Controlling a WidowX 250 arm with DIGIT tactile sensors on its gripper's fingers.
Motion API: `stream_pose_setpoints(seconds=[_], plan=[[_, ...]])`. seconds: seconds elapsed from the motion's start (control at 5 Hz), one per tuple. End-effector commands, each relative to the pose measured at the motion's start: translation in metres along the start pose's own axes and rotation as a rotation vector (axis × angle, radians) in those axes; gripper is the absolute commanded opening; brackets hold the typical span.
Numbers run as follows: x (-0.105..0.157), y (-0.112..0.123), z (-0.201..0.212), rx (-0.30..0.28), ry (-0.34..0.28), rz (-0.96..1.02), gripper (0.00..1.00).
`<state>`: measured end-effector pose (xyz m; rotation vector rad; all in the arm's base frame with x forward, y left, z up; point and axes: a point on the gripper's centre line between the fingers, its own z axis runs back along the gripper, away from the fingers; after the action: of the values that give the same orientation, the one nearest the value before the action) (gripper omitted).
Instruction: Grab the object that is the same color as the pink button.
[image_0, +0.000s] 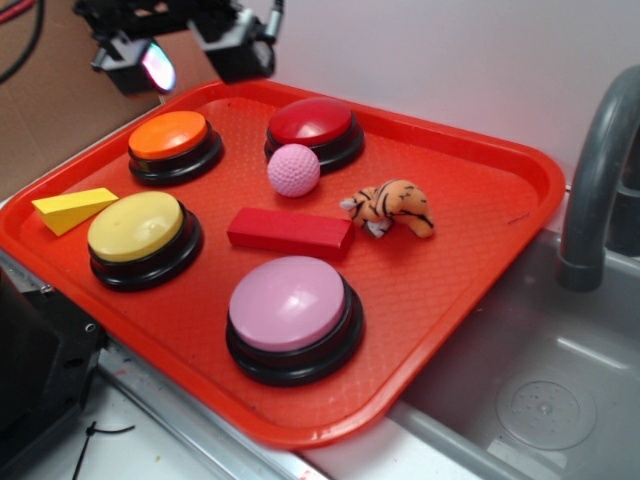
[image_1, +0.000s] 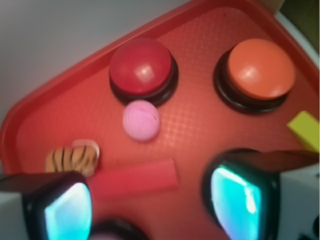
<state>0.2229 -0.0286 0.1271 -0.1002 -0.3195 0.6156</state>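
The gripper (image_0: 180, 55) hangs above the tray's (image_0: 500, 170) far left corner, its fingers spread apart with nothing between them. The small pink ball (image_0: 294, 170) lies well apart from it, down on the tray and toward the middle, just beside the dark red button (image_0: 313, 128) — whether the two touch cannot be told. In the wrist view the ball (image_1: 141, 120) sits ahead of the open fingertips (image_1: 67, 210), roughly centred between them.

The ball is round, so it has no long axis and no heading.

Counted: one pink ball, four dome buttons — orange (image_0: 172, 140), dark red, yellow (image_0: 140, 232) and the large pink button (image_0: 290, 310) — one red block (image_0: 290, 232), one yellow wedge (image_0: 72, 208), one small toy tiger (image_0: 392, 206).
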Motion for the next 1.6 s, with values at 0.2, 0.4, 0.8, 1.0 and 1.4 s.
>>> stream_pose_setpoints(seconds=[0.2,0.4,0.8,1.0,1.4], plan=[[0.019,-0.009,-0.053,0.046,-0.074,0.096,1.00],[0.024,-0.008,-0.070,0.084,-0.071,0.099,1.00],[0.043,-0.005,-0.102,0.140,-0.046,0.128,1.00],[0.052,-0.003,-0.113,0.157,-0.030,0.131,1.00],[0.052,-0.005,-0.106,0.153,-0.006,0.122,0.00]])
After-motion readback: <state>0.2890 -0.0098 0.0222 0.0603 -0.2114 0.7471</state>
